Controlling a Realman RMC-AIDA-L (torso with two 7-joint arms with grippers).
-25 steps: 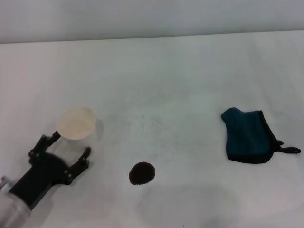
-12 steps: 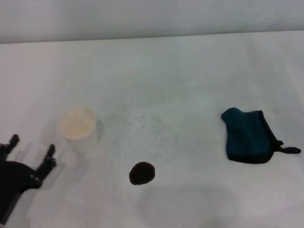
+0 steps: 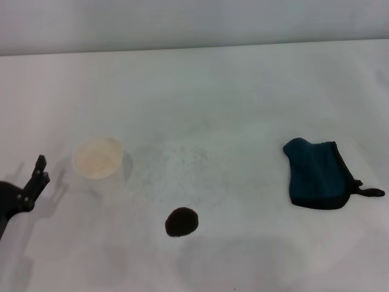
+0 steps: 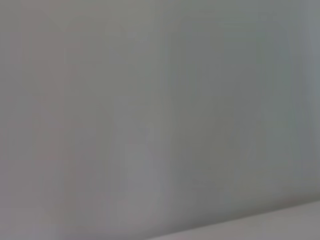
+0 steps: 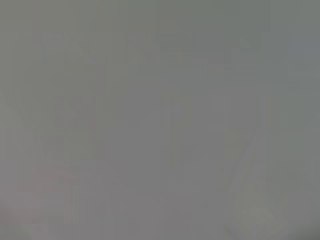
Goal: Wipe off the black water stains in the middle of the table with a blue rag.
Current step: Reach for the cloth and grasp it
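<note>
Only one dark finger of the left gripper (image 3: 27, 185) shows at the table's (image 3: 243, 91) left edge, with the rest cut off by the frame, but its fingers stand apart; it hangs beside the white cup (image 3: 98, 159), not touching it, and holds nothing that can be seen. The cup stands upright and alone toward the left side, out of the path between cloth and stain, which suits a wipe that should not knock it. Just right of the cup and nearer the front edge lies the black water stain (image 3: 182, 221), a small round blotch, dark and whole, so the wiping has evidently not begun. Well apart from it, near the right edge, the blue rag (image 3: 316, 173) lies loosely folded and flat, its black loop tag pointing toward that edge; it sits on the right arm's side, likely for that arm to take. The right gripper is in no view, and both wrist views show only plain grey.
</note>
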